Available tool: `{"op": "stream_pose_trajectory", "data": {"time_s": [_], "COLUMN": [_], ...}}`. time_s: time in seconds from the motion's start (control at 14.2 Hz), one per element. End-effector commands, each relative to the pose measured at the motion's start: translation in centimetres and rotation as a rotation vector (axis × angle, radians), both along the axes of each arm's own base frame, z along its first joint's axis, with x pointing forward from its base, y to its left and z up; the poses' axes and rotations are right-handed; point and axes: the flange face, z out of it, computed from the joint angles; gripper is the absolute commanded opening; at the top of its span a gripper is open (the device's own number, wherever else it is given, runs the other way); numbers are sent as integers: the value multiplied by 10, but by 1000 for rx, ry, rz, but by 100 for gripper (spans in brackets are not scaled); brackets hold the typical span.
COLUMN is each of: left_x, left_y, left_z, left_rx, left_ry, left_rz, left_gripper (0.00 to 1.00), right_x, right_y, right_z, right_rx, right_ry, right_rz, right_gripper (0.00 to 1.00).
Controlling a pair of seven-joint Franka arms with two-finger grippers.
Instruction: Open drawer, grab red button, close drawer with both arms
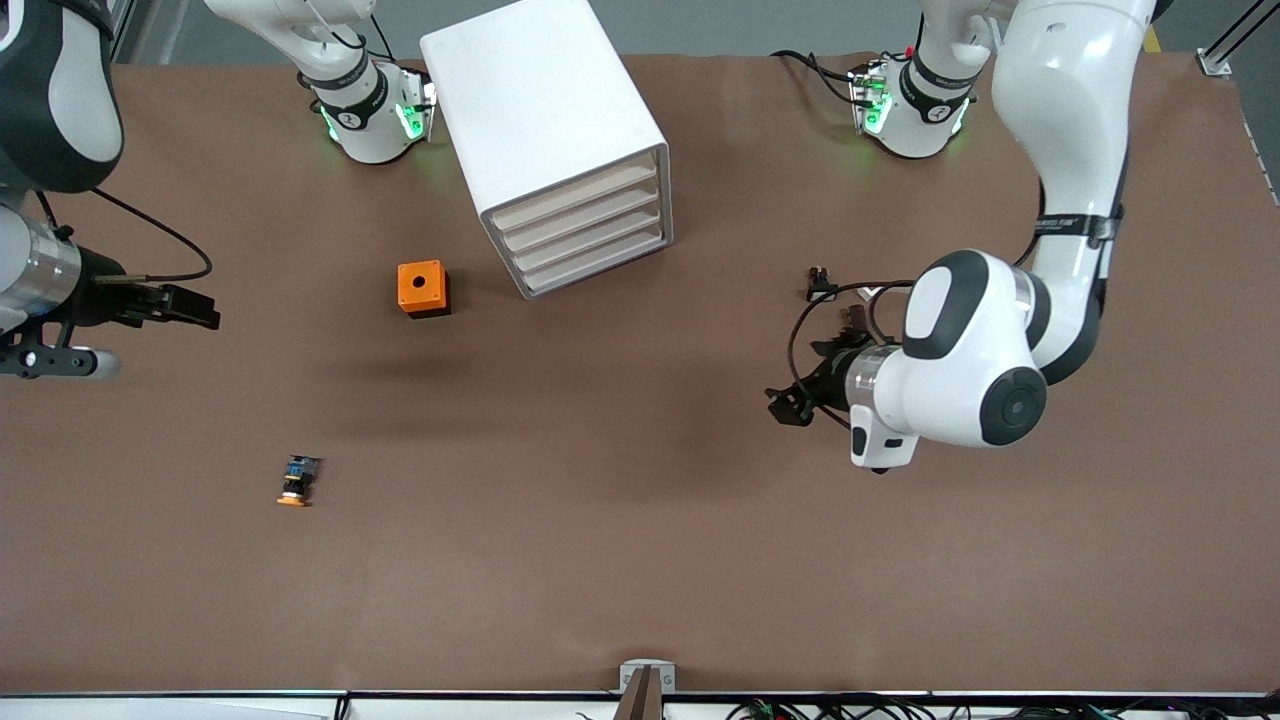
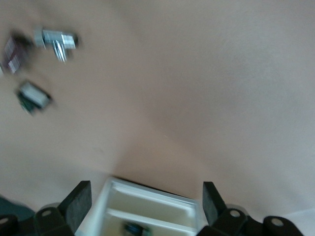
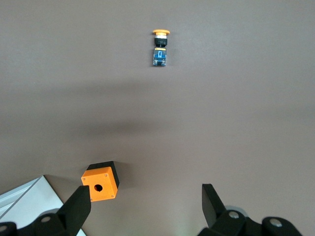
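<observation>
The white cabinet [image 1: 545, 110] stands between the two arm bases. Its uppermost drawer [image 1: 578, 196] looks shut, like the three below it. No red-capped button shows. My left gripper [image 1: 786, 405] is open and hangs over the table toward the left arm's end. In the left wrist view its fingers [image 2: 78, 201] stand wide apart around the blurred front of the white cabinet [image 2: 147, 196], which shows a small dark-blue thing that I cannot name. My right gripper [image 1: 200, 308] is open and empty over the right arm's end, and its fingers [image 3: 78, 204] are spread in the right wrist view.
An orange box with a hole [image 1: 423, 288] [image 3: 101, 183] sits beside the cabinet. An orange-capped switch [image 1: 297, 480] [image 3: 160, 46] lies nearer the front camera. Small dark parts [image 1: 820, 285] [image 2: 54, 39] lie by the left arm.
</observation>
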Motion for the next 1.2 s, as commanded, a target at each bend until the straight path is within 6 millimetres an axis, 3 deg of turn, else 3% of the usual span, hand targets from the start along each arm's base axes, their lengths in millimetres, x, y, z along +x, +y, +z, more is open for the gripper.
{"op": "stream_pose_trajectory", "data": {"time_s": [0.0,0.21,0.49,0.85,1.13], "left_x": [10,1,-28,-63,-102], "left_y": [-10,-30,-62,-91,-135], "left_z": [-8,-30,-70,-119,-121], "left_rx": [22,84,204,330,378], "left_ry": [144,311,584,906,1013], "left_rz": [245,412,510,581,497], "left_gripper": [99,99,99,99,97], "right_x": [1,-4,-12,-36,-66], "right_y": [8,61,131,227,293], "right_z": [7,6,7,1,2], "right_rx": [-19,-52,-14,-58,-100], "right_ry": [6,30,57,47,46], "right_rz": [-42,-232,-479,-616,-705], "right_gripper": [99,100,100,100,100]}}
